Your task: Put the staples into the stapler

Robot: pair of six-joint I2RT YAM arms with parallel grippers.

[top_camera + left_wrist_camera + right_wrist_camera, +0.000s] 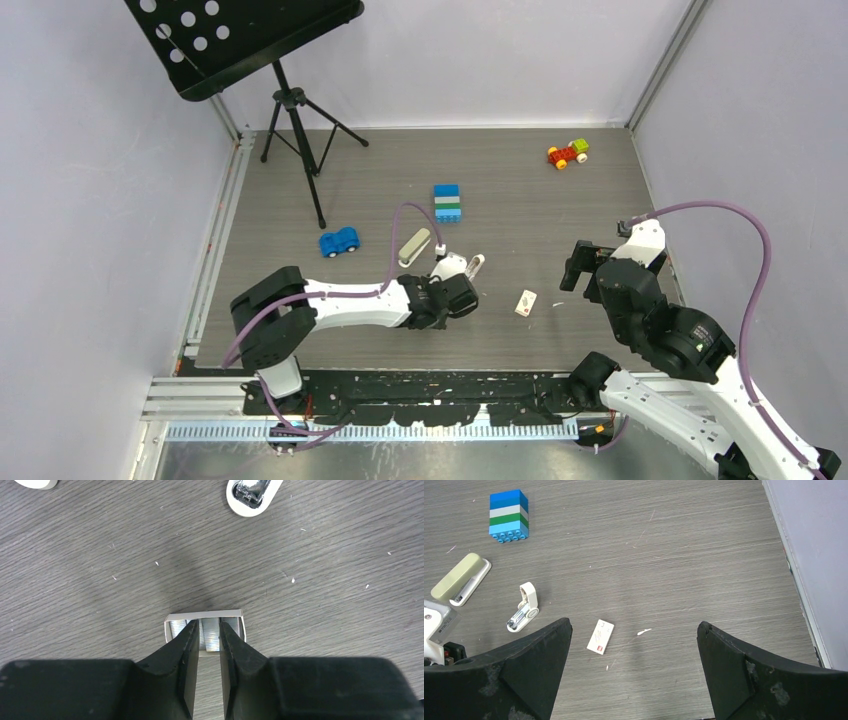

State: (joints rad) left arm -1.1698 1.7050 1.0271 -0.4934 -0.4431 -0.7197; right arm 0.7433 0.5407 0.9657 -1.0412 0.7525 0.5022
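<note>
- While the left end effector [206, 625] sits over the staples [211, 636] on the tabletop [100, 580], its fingers are close together; I cannot tell if they pinch.
- Right end effector [634, 625] is wide open and holds nothing.
- Next job, I think: lift the strip and carry it to the stapler [414, 247] nearby.

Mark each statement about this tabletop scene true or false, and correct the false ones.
1. On the right arm, the jaws stand wide open. True.
2. The blue toy car sits on top of the block stack. False: it stands on the table, left of the stapler.
3. The jaws of the left arm flank the staples in a white tray. True.
4. The small white box lies inside the stapler. False: it lies flat on the table, by itself.
</note>
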